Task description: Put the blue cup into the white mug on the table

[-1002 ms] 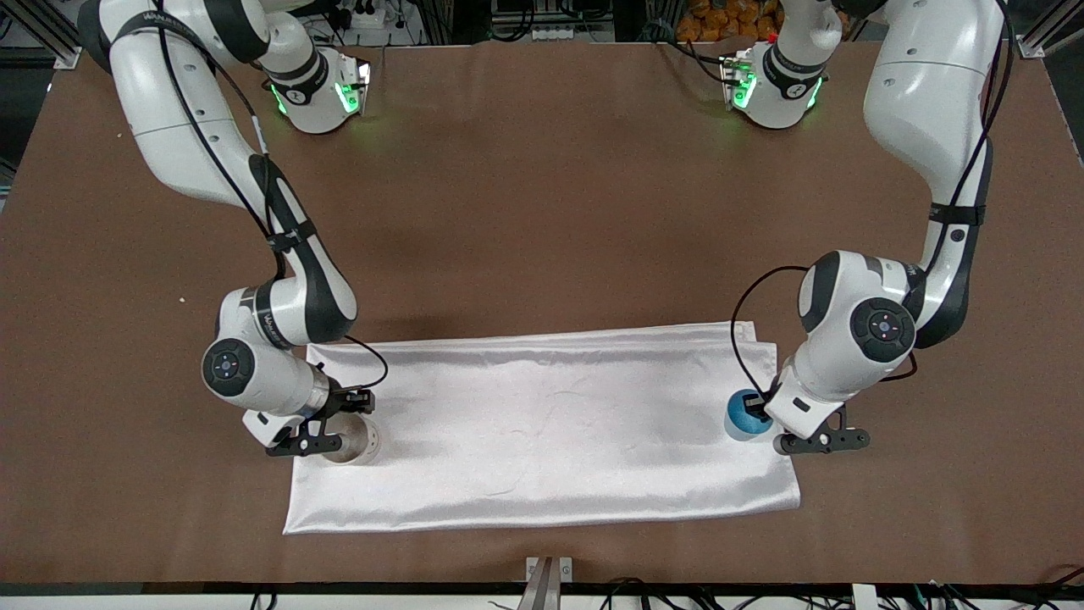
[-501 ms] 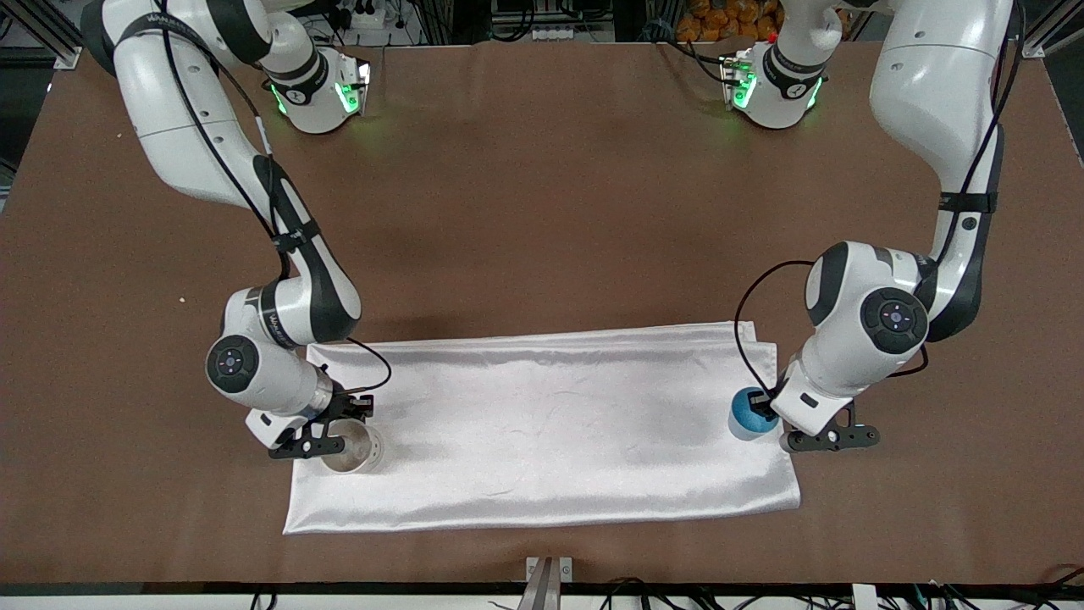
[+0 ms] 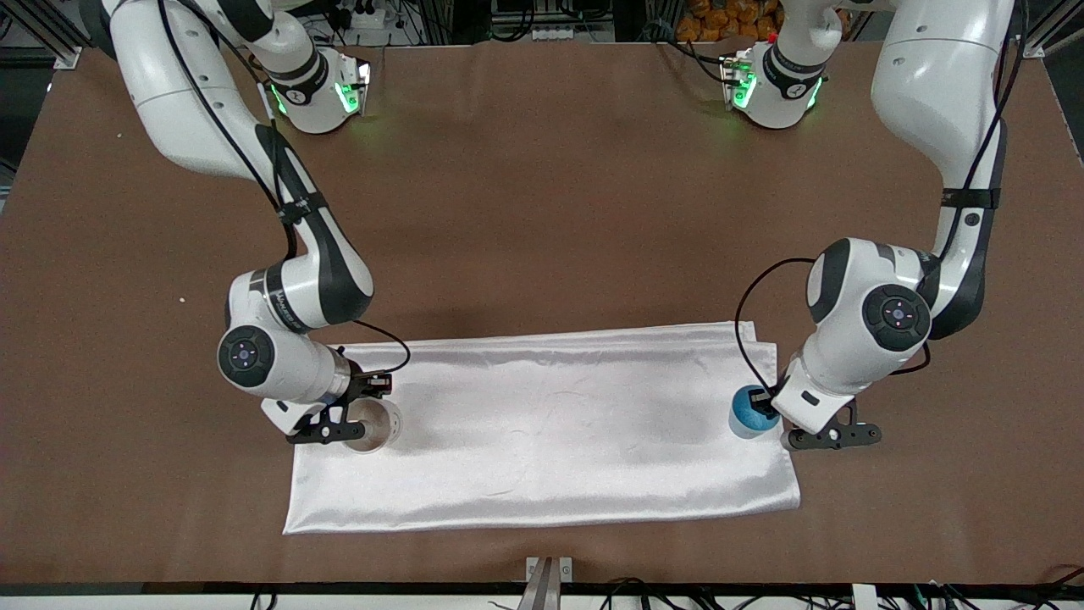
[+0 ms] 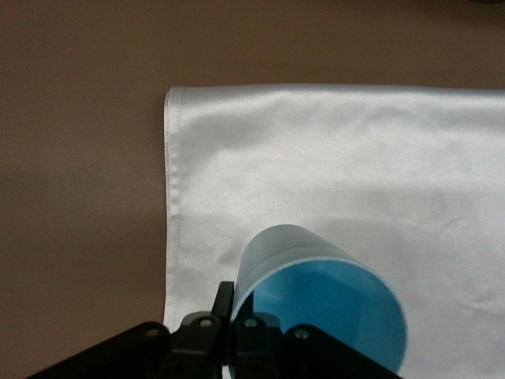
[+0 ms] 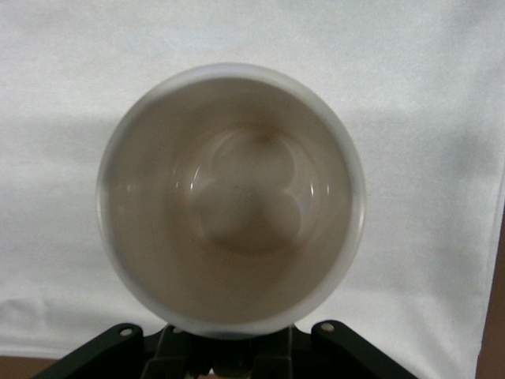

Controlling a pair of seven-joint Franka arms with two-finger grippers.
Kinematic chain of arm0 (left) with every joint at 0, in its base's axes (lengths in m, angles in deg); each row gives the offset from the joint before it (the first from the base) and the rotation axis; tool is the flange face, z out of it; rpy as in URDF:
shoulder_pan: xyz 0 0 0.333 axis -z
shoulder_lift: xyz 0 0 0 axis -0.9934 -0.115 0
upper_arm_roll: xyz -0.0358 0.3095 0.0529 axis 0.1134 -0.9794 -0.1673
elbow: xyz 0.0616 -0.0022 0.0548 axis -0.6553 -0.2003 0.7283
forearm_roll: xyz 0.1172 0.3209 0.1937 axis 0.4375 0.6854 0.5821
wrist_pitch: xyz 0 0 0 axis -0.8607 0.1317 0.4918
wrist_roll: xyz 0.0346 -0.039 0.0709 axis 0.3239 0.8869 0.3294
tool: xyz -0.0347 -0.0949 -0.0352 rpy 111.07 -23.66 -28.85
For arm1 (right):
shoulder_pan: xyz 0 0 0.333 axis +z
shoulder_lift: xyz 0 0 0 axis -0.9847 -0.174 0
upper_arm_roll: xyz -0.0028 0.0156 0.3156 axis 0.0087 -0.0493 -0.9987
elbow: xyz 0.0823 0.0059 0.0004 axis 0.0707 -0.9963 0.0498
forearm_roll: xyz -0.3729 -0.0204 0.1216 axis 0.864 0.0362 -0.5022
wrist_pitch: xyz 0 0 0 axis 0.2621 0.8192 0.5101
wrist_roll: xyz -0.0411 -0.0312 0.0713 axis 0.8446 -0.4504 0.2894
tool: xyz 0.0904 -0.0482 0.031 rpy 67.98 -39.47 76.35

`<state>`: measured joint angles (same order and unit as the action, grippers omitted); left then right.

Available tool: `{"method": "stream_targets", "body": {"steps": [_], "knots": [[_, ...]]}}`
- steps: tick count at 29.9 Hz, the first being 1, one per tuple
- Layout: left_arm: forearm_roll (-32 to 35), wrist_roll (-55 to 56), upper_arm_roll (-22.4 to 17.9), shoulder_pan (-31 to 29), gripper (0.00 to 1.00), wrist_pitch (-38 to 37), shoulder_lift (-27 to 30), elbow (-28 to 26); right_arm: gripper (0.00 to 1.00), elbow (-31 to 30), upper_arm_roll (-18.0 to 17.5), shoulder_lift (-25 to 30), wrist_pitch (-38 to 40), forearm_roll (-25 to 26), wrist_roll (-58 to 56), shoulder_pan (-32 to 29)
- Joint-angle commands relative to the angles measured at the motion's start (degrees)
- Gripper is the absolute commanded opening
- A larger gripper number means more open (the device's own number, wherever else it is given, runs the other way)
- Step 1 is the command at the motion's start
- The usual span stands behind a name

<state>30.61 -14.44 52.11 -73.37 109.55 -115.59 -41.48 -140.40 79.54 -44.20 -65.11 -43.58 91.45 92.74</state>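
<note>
**Brown worktop, two cups, one long gap to close**

Brown worktop [image 3: 542,195] runs the whole width of my reach, and a white satin cloth [image 3: 550,424] lies across the part of it nearest the front camera. Everything the next move depends on sits at the two ends of that cloth. My left claw [image 3: 766,408] is pinching the blue cup [image 3: 749,413] by its rim at the left arm's end; my right claw [image 3: 351,415] is pinched on the rim of the white mug [image 3: 373,425] at the right arm's end. The two vessels are well apart, with the length of the cloth between them, so I judge the cup must travel along the cloth toward the mug, or both must meet midway.

From the front view I cannot judge tilt. My left wrist view shows the blue cup [image 4: 319,304] tipped, its open mouth turned toward the camera, with the cloth's corner below it. My right wrist view looks straight down into the white mug [image 5: 230,201], upright and empty, its handle not showing.
</note>
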Motion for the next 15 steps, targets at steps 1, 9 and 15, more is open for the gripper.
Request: {"method": "stream_targets", "body": {"steps": [1, 9, 15], "knots": [[1.66, 1.02, -0.01, 0.17, 0.0, -0.69, 1.2, -0.62, 0.0, -8.58, -0.5, 8.01, 0.09, 0.27, 2.14, 0.34], [1.66, 1.02, 0.34, 0.26, 0.0, -3.15, 2.96, -0.53, 0.0, -24.48, -0.5, 20.4, -3.95, 0.27, 2.14, 1.92], [1.66, 1.02, 0.34, 1.84, 0.0, -4.47, 4.45, -0.62, 0.0, -39.68, -0.5, 28.75, -15.28, 0.18, 2.23, 4.2]]}}
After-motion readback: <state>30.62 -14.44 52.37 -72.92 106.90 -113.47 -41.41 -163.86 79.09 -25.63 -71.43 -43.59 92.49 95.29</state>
